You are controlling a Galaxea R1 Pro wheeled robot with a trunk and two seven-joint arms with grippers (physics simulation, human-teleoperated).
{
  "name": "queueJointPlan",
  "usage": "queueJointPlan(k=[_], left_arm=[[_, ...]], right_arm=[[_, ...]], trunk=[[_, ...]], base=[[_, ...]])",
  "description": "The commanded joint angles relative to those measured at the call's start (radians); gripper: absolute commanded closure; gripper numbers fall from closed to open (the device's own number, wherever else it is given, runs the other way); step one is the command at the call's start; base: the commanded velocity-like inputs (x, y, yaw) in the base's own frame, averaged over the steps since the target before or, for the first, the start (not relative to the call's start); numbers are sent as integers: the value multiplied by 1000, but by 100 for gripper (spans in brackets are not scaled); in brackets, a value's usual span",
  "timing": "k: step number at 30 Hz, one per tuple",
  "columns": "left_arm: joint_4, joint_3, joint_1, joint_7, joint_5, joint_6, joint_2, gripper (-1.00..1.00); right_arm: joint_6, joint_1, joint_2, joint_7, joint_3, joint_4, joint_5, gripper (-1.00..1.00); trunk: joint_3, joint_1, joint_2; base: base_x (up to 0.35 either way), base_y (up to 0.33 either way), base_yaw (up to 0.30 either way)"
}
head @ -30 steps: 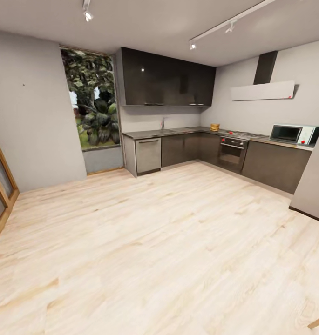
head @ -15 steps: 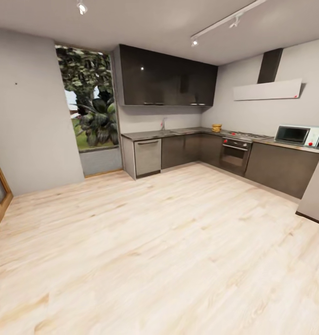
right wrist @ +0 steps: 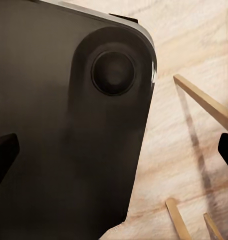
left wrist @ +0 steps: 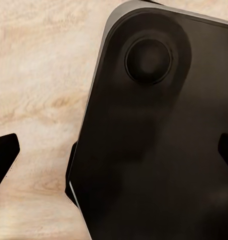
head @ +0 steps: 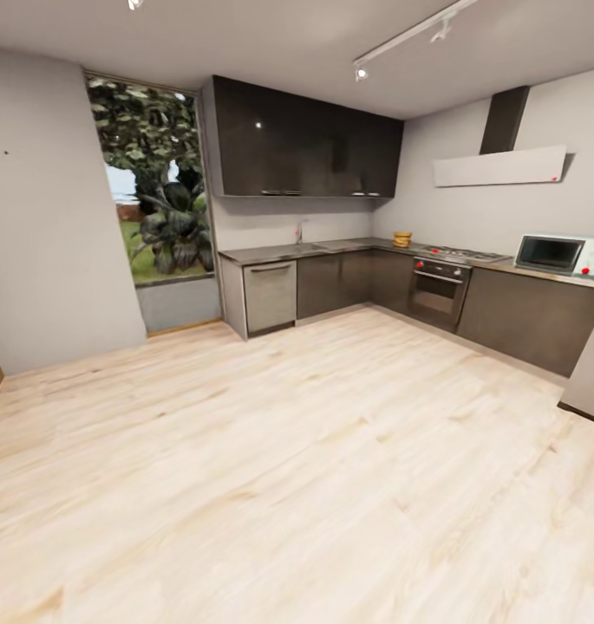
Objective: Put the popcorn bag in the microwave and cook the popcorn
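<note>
**Popcorn bag** (head: pixel 401 238): small tan-brown item on the countertop (head: pixel 331 247), at the far corner of the kitchen, just short of the gas hob (head: pixel 457 254). Well apart from both grippers, across the open wood floor (head: pixel 297 451). Too small in the head view to show its rim or any contents. Judged light, soft-walled and easily crushed. Judged best taken by a gentle pinch on the rolled rim or across the upper side wall and kept upright so nothing spills. A hard squeeze would likely collapse it.

**Microwave** (head: pixel 561 255): pale mint box with a dark glass door, shut. It stands on the counter run beyond the hob and built-in oven (head: pixel 435 293), well apart from the bag and likewise far from the grippers.

**Left gripper** (left wrist: pixel 114 155): dark fingertips at opposite edges of the wrist view, spread wide, nothing between them. It hangs over the robot's dark base (left wrist: pixel 158 140) and the floor.

**Right gripper** (right wrist: pixel 114 152): fingertips likewise wide apart and empty, over the base, with thin wooden furniture legs on the floor beside it.

**Stage**: judged as the approach, with no grasp yet begun.
</note>
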Motion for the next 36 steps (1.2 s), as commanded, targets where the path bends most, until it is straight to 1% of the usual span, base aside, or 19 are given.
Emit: queueJointPlan(k=[1, 11, 24, 36], left_arm=[[-1, 1, 0, 3, 4, -3, 0, -100], [-1, 3, 0, 3, 2, -8, -1, -100], [-2, 3, 0, 3, 1, -9, -2, -100], [-1, 2, 0, 3, 0, -8, -1, -100]], right_arm=[[-1, 0, 0, -6, 2, 0, 7, -100], [0, 0, 0, -6, 1, 0, 6, -100], [1, 0, 0, -6, 2, 0, 6, -100], [1, 0, 0, -5, 2, 0, 6, -100]], trunk=[[-1, 1, 0], [-1, 1, 0], [-1, 1, 0], [-1, 1, 0]], base=[[325, 0, -215], [291, 0, -283], [25, 0, -294], [296, 0, -294]])
